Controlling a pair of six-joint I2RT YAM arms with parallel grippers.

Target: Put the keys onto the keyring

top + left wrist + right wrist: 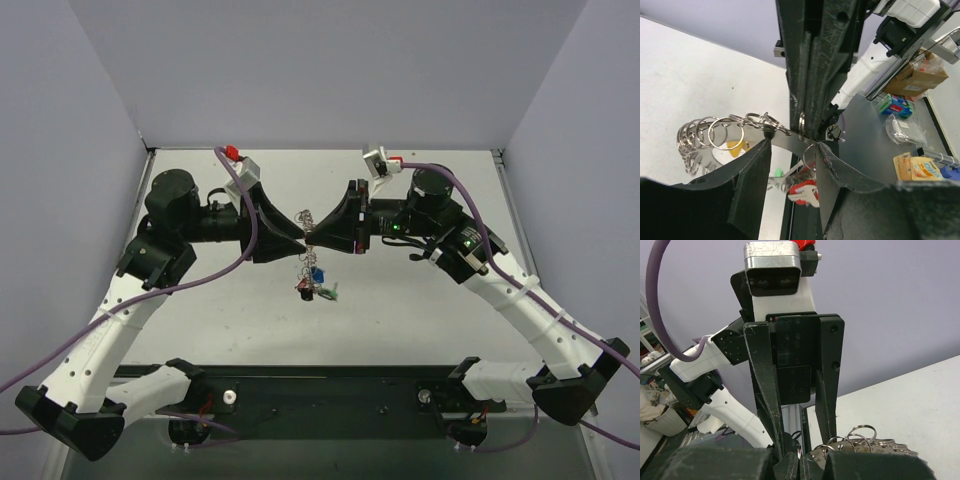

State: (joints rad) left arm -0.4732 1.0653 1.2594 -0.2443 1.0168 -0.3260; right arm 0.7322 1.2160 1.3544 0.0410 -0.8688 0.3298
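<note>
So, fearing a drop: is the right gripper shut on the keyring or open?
Shut on it: the left wrist view shows the right gripper with fingers pressed together, the keyring pinched at their tips.

The left end effector [298,240] and right end effector [320,232] are sitting tip to tip at centre frame, barring the middle, with the keyring [306,255] and keys [318,273] dangling just below. The desk [420,320] is lying open at upper centre and lower right; walls [60,150] are hemming both sides.

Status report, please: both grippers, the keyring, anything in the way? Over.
Right gripper shut on keyring, held in the air. Left gripper open, jaws either side of it. Keys hang below. Nothing in the way.
</note>
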